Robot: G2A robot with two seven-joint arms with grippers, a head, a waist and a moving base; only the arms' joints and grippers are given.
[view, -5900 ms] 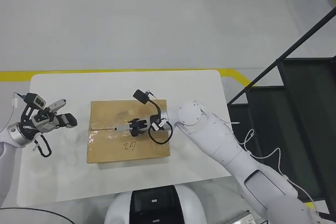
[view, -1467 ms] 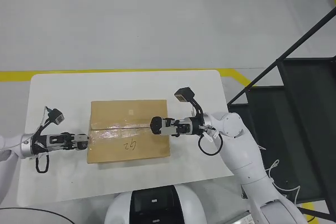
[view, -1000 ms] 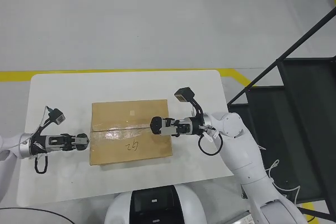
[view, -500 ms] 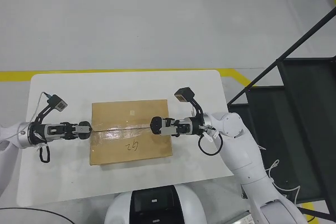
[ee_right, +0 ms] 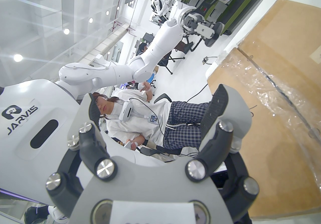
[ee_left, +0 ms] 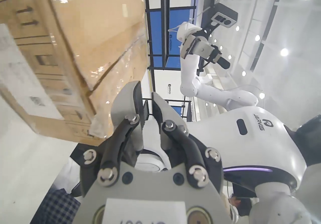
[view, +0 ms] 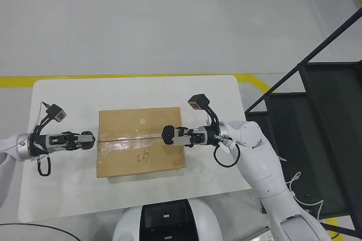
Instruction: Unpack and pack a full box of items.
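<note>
Left fingers (ee_left: 128, 104): pretty much together, only a sliver of gap, just off the left edge of the box (view: 139, 150), level with its seam.
Right fingers (ee_right: 233, 112): spread wide, over the right part of the box top, by the seam.
Box: brown cardboard, flaps closed, mid-desk (view: 66, 187).
Tape (view: 130, 140): clear, crinkly, runs left to right along the seam; a loose bit sticks out at the left end.

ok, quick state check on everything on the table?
box: closed, flaps down, flat on table
tape: on the seam, wrinkled, slit
left end effector: almost shut, empty, at box's left edge
right end effector: open, empty, over box's right half
</note>
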